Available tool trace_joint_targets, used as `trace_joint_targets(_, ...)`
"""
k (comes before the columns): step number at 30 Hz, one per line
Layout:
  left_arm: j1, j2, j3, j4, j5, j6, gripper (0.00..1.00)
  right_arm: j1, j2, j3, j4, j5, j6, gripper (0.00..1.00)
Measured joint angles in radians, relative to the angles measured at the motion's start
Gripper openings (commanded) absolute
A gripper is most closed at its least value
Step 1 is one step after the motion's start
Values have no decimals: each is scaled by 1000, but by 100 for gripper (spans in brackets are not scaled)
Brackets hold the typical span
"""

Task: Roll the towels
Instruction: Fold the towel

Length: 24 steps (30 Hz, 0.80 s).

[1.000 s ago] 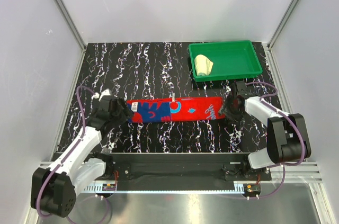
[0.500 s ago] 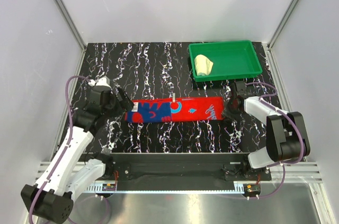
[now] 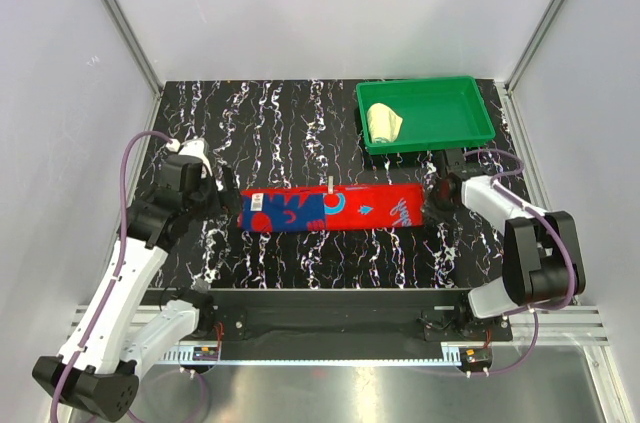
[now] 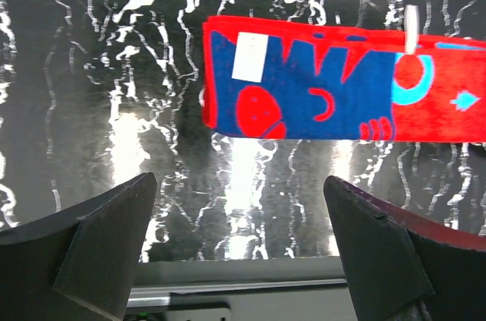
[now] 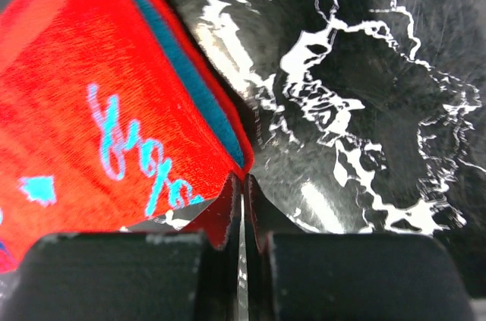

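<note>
Top external view: red towel (image 3: 330, 209) lies flat on the counter (image 3: 290, 123) as a long folded strip between the two pincers, with no turn of a roll started. Left pincer (image 3: 218, 193) is released, its jaws spread wide; the left wrist view shows the strip's blue-patterned end just ahead of it, apart from both fingers. Right pincer (image 3: 436, 197) is clenched on the strip's other end; the right wrist view shows a corner of red cloth nipped between its closed fingers. Yellow towel (image 3: 383, 121) sits bunched in the tray (image 3: 450, 115), beyond the right pincer; how neatly it is rolled cannot be told. Judged progress: the yellow towel appears dealt with, while the whole rolling of the red one remains, probably from the nipped end.
</note>
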Motion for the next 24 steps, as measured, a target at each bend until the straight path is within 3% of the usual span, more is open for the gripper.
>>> trace_joint_targets(6,0,-3,-3,1,-20,26,99,38,-21,146,-120,26,-39,0)
trace_joint_targets(13,0,-3,-12,9,-21,34,99,189,-6,375,-253,92,-51,0)
trace_joint_targets(24,0,-14,-14,22,-26,34,99,427,254,665,-356,154,-13,0)
